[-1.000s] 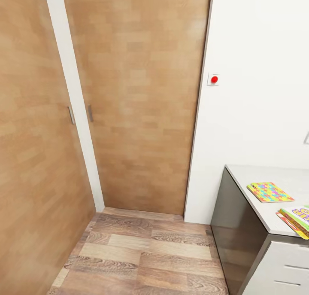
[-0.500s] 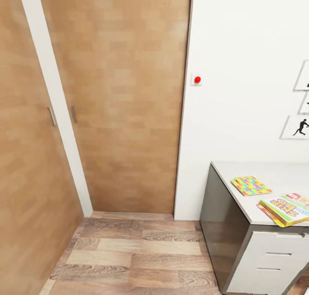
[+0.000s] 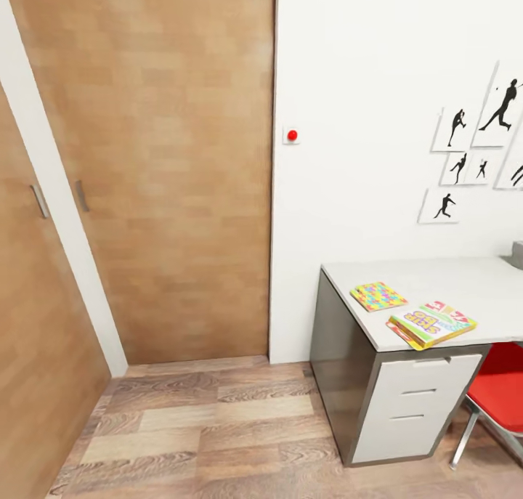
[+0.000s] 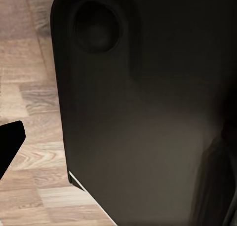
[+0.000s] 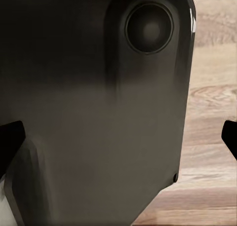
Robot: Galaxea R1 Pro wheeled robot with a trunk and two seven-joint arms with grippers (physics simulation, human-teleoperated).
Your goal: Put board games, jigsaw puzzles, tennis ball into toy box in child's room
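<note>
right hand [image 5: 121, 137] over floor, jigsaw puzzle [image 3: 378, 295] on table [image 3: 465, 288]

Jigsaw puzzle [image 3: 378, 295], board games [image 3: 432, 323] flat on table [image 3: 479, 288].

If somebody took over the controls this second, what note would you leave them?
Hands: the wrist views show dark robot bodywork and wood floor; dark tips at the picture edges don't reveal open or shut. Nothing seems held.

Things: the table stands ahead to the right. Near its left end lie one jigsaw puzzle and a yellow-green board game stacked on another flat item whose red edge peeks out. A grey corner at the picture's right edge may be the toy box.

Done: nothing seen packed yet.

Left: approach the table, find the remaining toys, load the box.
</note>
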